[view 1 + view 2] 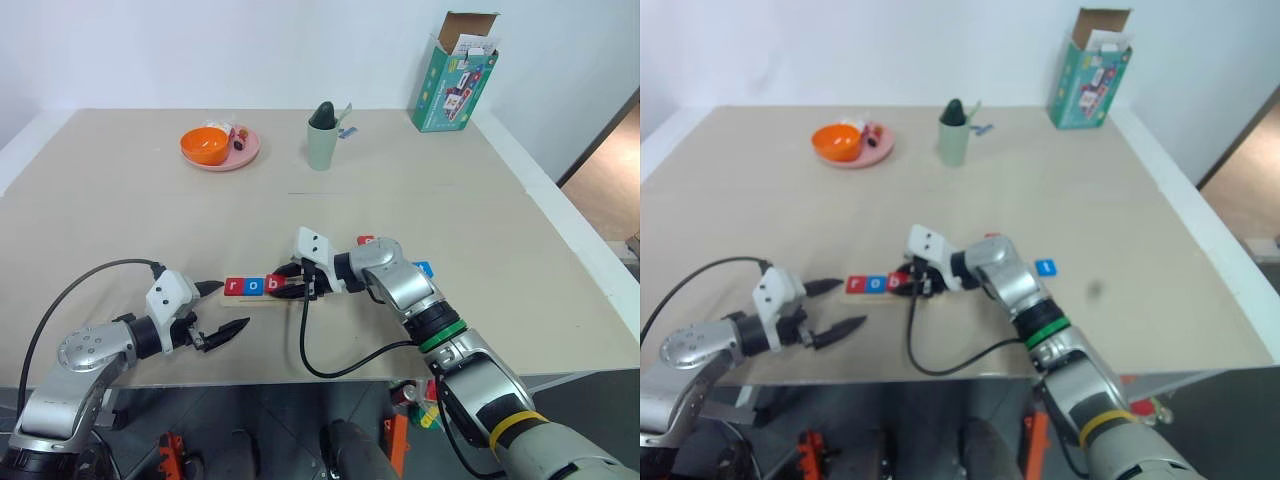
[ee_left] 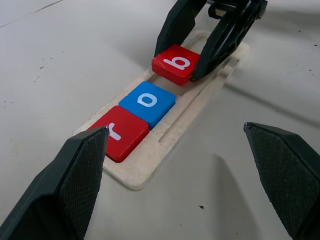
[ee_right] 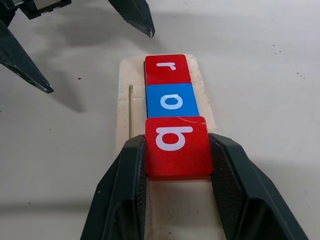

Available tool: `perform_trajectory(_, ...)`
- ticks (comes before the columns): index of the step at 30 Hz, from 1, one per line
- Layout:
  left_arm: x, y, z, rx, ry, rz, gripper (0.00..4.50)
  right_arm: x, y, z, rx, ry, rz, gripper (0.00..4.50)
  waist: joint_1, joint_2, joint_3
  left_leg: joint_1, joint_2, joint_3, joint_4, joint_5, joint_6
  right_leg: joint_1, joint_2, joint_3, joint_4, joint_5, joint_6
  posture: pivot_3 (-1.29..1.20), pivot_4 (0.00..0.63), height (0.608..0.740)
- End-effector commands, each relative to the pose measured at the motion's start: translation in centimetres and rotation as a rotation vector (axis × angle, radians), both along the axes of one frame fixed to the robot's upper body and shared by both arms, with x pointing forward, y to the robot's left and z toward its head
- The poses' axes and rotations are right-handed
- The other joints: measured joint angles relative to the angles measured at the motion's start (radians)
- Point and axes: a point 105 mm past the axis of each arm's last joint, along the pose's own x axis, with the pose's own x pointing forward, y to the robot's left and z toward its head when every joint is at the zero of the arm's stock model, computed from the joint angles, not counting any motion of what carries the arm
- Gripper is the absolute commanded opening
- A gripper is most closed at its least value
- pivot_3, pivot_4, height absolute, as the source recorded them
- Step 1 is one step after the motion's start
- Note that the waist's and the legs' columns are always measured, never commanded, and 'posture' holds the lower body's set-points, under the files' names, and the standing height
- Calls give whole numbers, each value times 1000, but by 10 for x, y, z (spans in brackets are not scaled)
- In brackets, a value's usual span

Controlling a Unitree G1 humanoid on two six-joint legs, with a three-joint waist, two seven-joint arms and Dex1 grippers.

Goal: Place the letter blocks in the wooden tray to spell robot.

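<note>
The letter blocks sit mostly in the wooden tray (image 2: 150, 167) already: the red "r" block (image 3: 167, 69) and the blue "o" block (image 3: 172, 100) lie flat in the slot, touching each other, just beyond the tips of the right gripper (image 3: 177, 150). The red "b" block (image 3: 176, 146) is clamped between that gripper's 2 fingers, 1 finger on each side edge, with its leading edge touching or nearly touching the "o". Whether it rests fully down in the slot is hard to tell; it looks slightly raised at the near end.

The left gripper (image 2: 185, 165) hovers at the "r" end of the tray with its fingers spread wide apart and nothing between them; the tray's end lies just ahead of the gap between the 2 tips.

2 more tiles lie on the desk (image 1: 120, 200) behind the right wrist: a blue block (image 1: 424, 268) and a red block (image 1: 366, 241), well away from both sets of fingers.

The step in hand looks like seating the "b". To do it well, the fingers should lower the tile until it lies level in the slot, snug against the "o", then part gently and draw straight back along the tray so neither tip drags the tile or nudges the row. The left fingers could steady the tray's end if it slides.
</note>
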Motion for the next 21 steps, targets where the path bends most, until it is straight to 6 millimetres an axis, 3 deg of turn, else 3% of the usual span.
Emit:
perform_trajectory(1,-1,-3,10,14,-57,-20,4500,-1,9,10,28,-15,21,1212,0,0,0,0,0,0,0,0,0,0,0,0,0,0,0,0,150,740)
perform_trajectory(21,0,-6,15,4,-82,-22,4500,5,10,5,9,-28,12,1212,-2,0,0,0,0,0,0,0,0,0,0,0,0,0,0,0,150,740)
